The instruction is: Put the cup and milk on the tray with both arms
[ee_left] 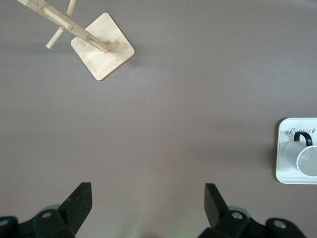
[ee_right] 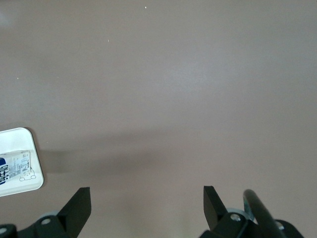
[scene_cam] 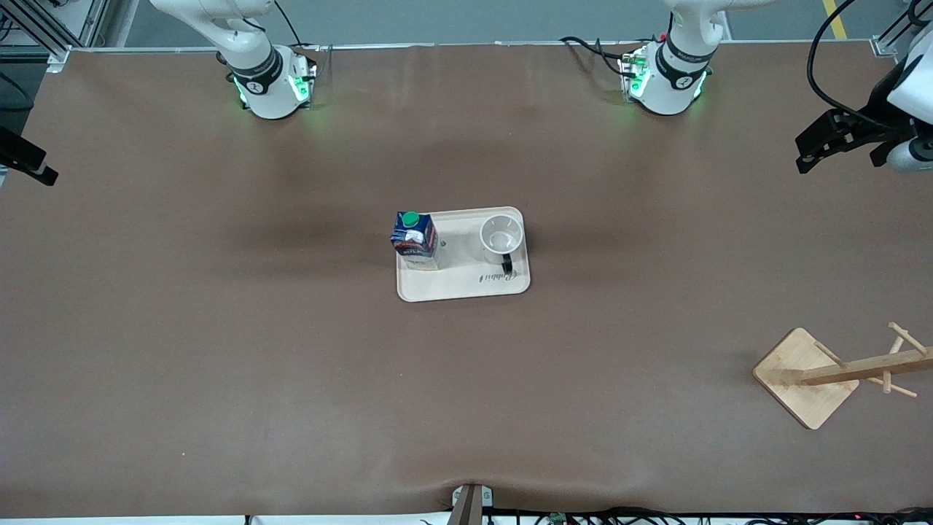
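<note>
A brown table (scene_cam: 219,328) holds a cream tray (scene_cam: 466,286) near its middle. The milk (scene_cam: 415,238) stands upright on the tray, at the end toward the right arm's side of the table. The cup (scene_cam: 501,237) sits upright on the same tray, at the end toward the left arm's side, apart from the milk, its black handle turned toward the front camera. The script word on the tray lies just nearer the camera than the cup.

A wooden rack (scene_cam: 838,372) stands well away from the tray, nearer the front camera and toward the left arm's end of the table.

The left gripper (scene_cam: 827,142) hangs over bare table at the left arm's end, well apart from the tray, fingers (ee_left: 79,203) spread wide and holding nothing. The right gripper (ee_right: 146,208) is over bare table, away from the tray toward the right arm's end, its fingers likewise spread and empty. Both arms wait.
</note>
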Controlling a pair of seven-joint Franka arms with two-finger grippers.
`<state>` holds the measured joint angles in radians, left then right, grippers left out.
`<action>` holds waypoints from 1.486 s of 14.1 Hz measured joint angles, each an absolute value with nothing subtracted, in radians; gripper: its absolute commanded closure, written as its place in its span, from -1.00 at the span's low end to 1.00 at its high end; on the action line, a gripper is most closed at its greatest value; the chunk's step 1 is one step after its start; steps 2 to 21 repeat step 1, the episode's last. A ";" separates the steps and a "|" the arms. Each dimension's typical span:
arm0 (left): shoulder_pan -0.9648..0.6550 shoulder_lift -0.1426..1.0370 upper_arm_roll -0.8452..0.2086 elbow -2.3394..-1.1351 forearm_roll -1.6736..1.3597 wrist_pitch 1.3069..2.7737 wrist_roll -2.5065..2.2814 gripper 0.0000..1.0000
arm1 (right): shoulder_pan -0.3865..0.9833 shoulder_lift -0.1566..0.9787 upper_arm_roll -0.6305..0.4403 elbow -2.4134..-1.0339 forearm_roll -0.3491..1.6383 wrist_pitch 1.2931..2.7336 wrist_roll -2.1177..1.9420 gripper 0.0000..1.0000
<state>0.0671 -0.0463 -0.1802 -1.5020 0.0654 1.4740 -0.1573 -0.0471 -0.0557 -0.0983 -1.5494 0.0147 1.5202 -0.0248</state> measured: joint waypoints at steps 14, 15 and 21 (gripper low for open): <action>0.070 -0.046 -0.180 -1.502 0.065 1.474 -0.157 -1.00 | -0.047 -0.056 -0.098 -1.549 0.015 1.520 -0.025 -1.00; 0.070 -0.046 -0.180 -1.502 0.065 1.474 -0.157 -1.00 | -0.047 -0.056 -0.098 -1.549 0.015 1.520 -0.025 -1.00; 0.070 -0.046 -0.180 -1.502 0.065 1.474 -0.157 -1.00 | -0.047 -0.056 -0.098 -1.549 0.015 1.520 -0.025 -1.00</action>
